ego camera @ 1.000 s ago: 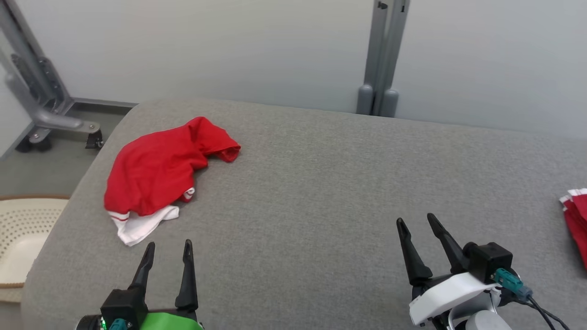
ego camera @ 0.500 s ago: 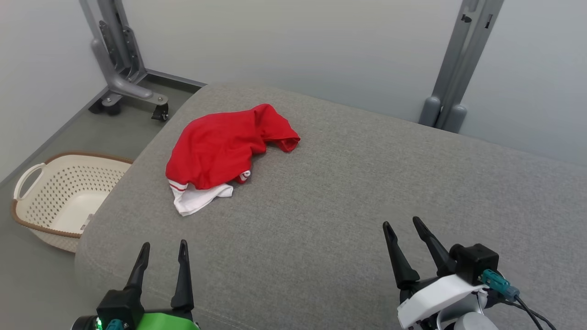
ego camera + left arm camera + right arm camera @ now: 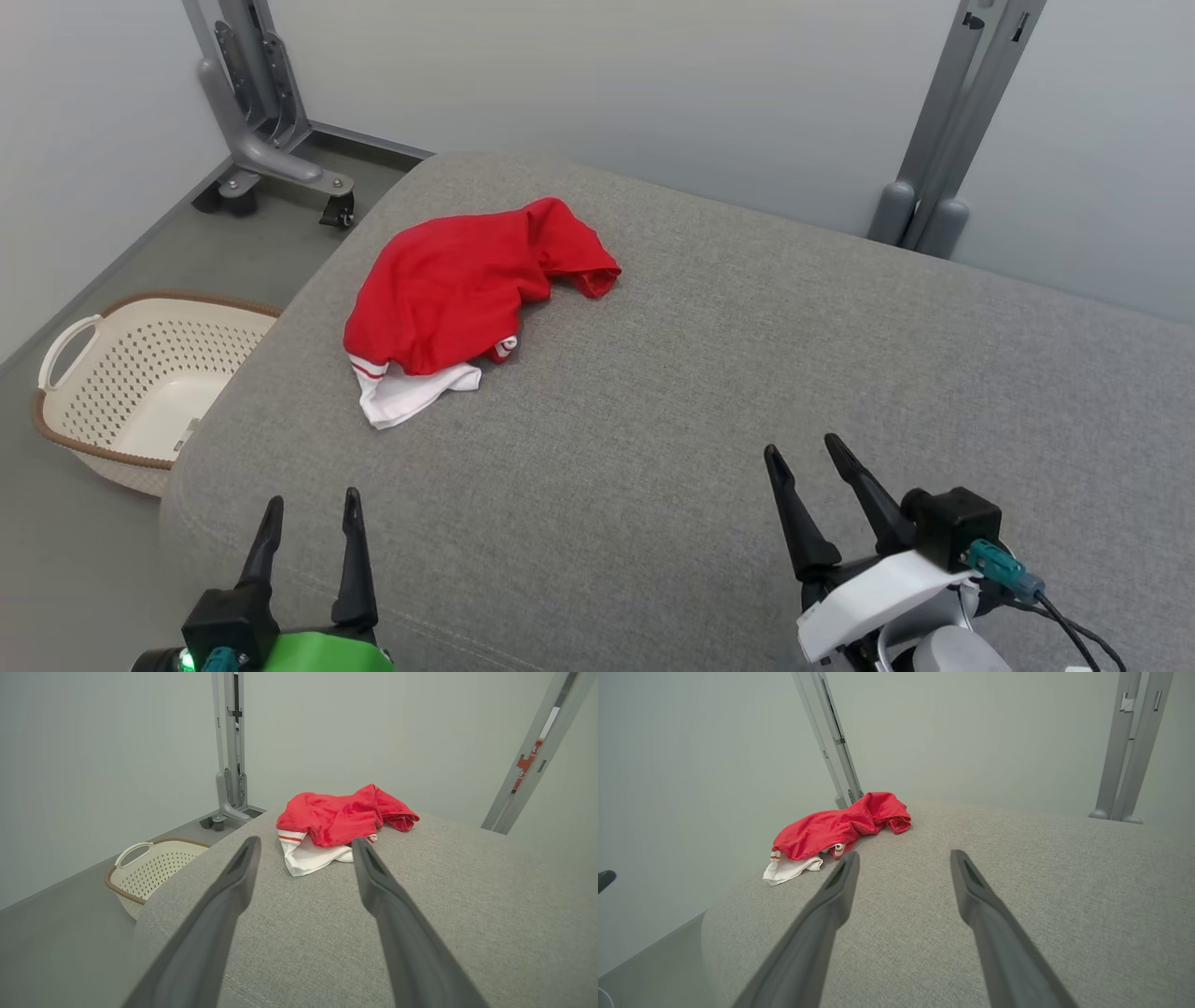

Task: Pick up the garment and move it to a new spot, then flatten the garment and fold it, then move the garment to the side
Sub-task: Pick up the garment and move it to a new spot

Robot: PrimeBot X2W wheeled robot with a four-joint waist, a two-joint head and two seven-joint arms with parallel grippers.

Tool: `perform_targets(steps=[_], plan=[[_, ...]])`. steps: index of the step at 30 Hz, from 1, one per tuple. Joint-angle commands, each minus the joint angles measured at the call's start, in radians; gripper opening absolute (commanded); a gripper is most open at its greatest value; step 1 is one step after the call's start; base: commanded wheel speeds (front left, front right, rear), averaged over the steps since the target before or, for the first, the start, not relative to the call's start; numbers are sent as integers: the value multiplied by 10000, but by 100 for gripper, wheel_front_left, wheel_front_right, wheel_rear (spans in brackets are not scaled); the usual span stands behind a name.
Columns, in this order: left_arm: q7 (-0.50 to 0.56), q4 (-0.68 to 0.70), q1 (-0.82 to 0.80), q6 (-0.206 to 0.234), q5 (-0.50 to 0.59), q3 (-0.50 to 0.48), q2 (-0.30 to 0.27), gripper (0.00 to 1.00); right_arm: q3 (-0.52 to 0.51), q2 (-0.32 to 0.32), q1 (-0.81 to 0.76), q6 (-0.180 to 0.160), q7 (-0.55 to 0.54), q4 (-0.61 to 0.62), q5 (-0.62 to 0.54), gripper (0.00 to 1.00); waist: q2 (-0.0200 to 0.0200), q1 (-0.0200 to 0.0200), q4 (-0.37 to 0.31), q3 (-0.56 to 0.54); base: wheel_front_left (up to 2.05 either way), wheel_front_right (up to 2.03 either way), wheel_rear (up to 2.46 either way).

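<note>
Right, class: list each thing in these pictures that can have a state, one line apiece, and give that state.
Garment: crumpled, unfolded, lying on the grey cushion, untouched.
Left hand: open, holding nothing.
Right hand: open, holding nothing.
Basket: upright on the floor.

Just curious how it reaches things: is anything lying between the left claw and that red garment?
Nothing visible does. Between the open left gripper and the garment lies only bare grey cushion. The basket stands on the floor off to the left, beside the cushion, out of the way.
</note>
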State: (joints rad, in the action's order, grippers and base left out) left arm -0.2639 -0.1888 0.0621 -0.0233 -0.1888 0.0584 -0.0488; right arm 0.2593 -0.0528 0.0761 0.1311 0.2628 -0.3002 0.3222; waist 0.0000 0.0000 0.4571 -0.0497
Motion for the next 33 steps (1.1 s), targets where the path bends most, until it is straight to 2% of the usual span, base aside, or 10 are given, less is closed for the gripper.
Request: perform_targets(steps=[1,9,14,19,22,30,33], plan=[[-5,-79,-344,87,26,-25,-33,100,-25,-124,193,-7,27,31,-50,100,0,0,-92,199,0,0,0],[-4,-2060,-2211,420,40,-152,-83,100,-121,-986,923,-7,27,497,-172,100,0,0,-566,1528,0,0,0],[368,-3794,-3885,378,48,-210,-435,100,-333,-1668,1434,-7,-201,980,-159,100,0,0,-934,2424,0,0,0],[907,-5437,-5452,145,13,-122,-733,100,-618,-2249,1772,-7,-539,1639,-143,100,0,0,-1246,3169,0,0,0],[1105,-6338,-6136,88,102,-16,-842,100,-747,-2456,1828,-7,-710,1977,-108,100,0,0,-1394,3468,0,0,0],[1231,-8325,-7500,605,61,-120,-1108,100,-855,-2748,1712,-7,-1032,2574,-140,100,0,0,-1655,3925,0,0,0],[1162,-8943,-7847,664,-13,-131,-1147,100,-916,-2828,1640,-7,-1108,2720,-152,100,0,0,-1687,4063,0,0,0]])
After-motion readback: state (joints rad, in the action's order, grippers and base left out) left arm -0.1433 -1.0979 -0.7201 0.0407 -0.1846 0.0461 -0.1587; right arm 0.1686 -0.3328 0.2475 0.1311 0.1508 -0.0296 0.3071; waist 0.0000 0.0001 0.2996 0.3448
